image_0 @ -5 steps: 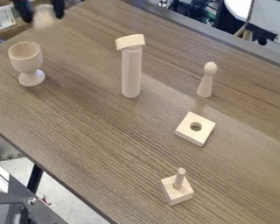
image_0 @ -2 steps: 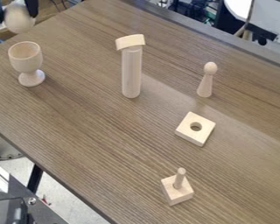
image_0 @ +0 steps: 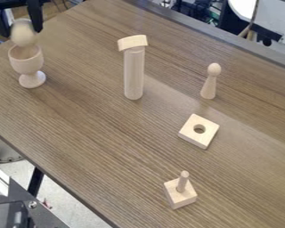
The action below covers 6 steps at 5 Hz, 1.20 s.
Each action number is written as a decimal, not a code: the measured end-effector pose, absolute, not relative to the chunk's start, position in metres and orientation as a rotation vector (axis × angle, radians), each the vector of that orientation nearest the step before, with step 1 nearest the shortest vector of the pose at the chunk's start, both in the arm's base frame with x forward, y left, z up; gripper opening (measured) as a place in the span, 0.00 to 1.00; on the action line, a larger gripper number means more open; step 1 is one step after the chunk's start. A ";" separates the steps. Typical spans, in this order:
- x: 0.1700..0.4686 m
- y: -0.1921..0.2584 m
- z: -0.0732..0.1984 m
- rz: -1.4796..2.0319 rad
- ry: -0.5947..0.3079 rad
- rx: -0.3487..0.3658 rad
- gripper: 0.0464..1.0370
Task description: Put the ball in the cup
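The gripper is at the upper left, its black fingers on either side of the pale wooden ball. It is shut on the ball, which is somewhat blurred. Directly below stands the wooden cup, upright on its stem and round foot. In this view the ball's lower edge overlaps the cup's far rim; whether they touch I cannot tell.
On the brown table stand a tall cylinder with a curved block on top, and a peg figure. Nearer lie a square block with a hole and a block with a peg.
The gripper and ball first went left, away from the top edge, then came down and slightly right to just above the cup. The cup and other pieces have not moved.
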State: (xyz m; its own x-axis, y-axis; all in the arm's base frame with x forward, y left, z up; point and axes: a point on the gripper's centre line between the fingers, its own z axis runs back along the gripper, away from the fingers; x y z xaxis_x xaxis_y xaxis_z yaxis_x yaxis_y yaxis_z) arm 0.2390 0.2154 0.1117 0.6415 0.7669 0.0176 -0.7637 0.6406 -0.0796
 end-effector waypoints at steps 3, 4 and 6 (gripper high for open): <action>0.238 0.216 0.110 0.872 -0.037 -0.064 0.68; 0.236 0.214 0.107 0.872 -0.026 -0.068 0.68; 0.235 0.213 0.106 0.872 -0.027 -0.070 0.72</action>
